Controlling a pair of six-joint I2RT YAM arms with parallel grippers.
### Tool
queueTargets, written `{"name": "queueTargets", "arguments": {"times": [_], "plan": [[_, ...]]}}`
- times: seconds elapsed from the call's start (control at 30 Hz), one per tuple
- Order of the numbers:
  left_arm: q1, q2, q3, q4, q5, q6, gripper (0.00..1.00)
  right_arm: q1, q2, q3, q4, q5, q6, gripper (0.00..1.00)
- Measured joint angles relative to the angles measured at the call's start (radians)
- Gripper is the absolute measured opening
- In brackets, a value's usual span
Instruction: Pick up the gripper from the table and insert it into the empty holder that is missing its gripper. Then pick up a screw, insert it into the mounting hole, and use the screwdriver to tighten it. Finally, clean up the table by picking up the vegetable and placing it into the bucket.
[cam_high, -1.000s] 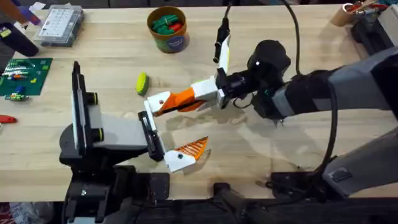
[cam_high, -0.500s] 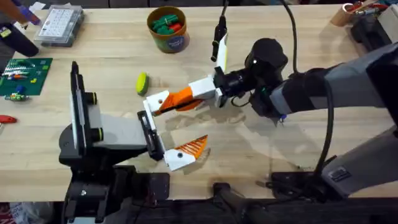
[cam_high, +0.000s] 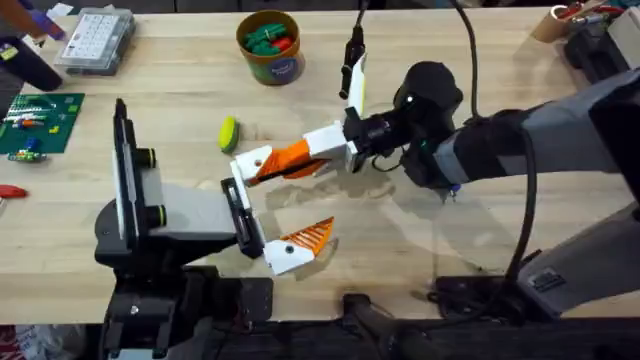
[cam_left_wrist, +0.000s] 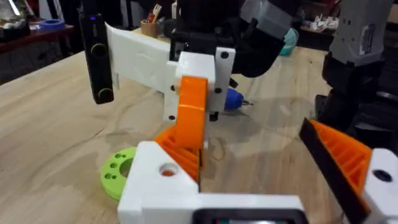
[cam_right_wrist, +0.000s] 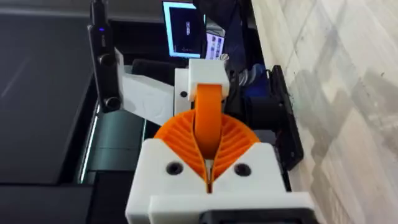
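**While the finger is being seated: entry for the insertion step**

Item 1. The gripper (cam_high: 292, 158), an orange ribbed wedge, is held above the desk (cam_high: 470, 60), clamped between the pads of the right pincer (cam_high: 335, 148). Its wide base end is laid against the empty holder (cam_high: 252, 163); how deep it sits cannot be told.

Item 2. The left pincer (cam_high: 275, 205) is presented spread wide and grasps nothing. Its far bracket is the empty holder; its near bracket carries the twin orange finger (cam_high: 310, 237).

Item 3. The mounting hole (cam_left_wrist: 166, 169) is seen in the holder's white face, with no screw in it.

Item 4. The vegetable (cam_high: 228, 133) is left lying on the desk just beyond the holder, well apart from the bucket (cam_high: 270, 45) at the far edge.

Handling note. The wedge is best kept square to the bracket and pushed straight along its length, so that it is not jammed askew. The clamp should be kept firm until the piece is judged fully home and its bore lined up with the mounting hole. The left arm should be held steady as the counter-support.
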Motion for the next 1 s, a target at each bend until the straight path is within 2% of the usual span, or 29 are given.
{"name": "queueTargets", "arguments": {"times": [0.1, 0.13, 0.17, 0.33, 0.37, 0.87, 0.93, 1.0], "plan": [[0.0, 0.0, 0.0, 0.0, 0.0, 0.0, 0.986, 0.0, 0.0, 0.0, 0.0, 0.0, 0.0, 0.012], [0.0, 0.0, 0.0, 0.0, 0.0, 0.0, 0.986, 0.0, 0.0, 0.0, -0.001, -0.001, 0.0, 0.045], [0.0, 0.0, 0.0, 0.0, 0.001, 0.001, 0.986, 0.001, 0.0, 0.0, -0.003, -0.001, 0.001, 0.134], [-0.004, 0.0, 0.0, -0.002, 0.013, 0.001, 0.986, 0.027, 0.0, 0.006, -0.002, -0.001, -0.001, 0.871], [-0.004, 0.0, 0.0, -0.002, 0.013, 0.001, 0.986, 0.029, 0.0, 0.007, -0.001, -0.001, -0.003, 0.967], [-0.004, 0.0, 0.0, -0.002, 0.013, 0.001, 0.986, 0.023, -0.001, 0.007, -0.005, -0.001, -0.005, 0.989], [-0.004, 0.0, 0.0, -0.002, 0.013, 0.001, 0.986, 0.015, -0.01, 0.008, -0.053, -0.001, -0.023, 0.989], [-0.004, 0.0, 0.0, -0.002, 0.013, 0.001, 0.986, 0.0, -0.042, 0.009, -0.166, -0.001, -0.067, 0.988]]}}
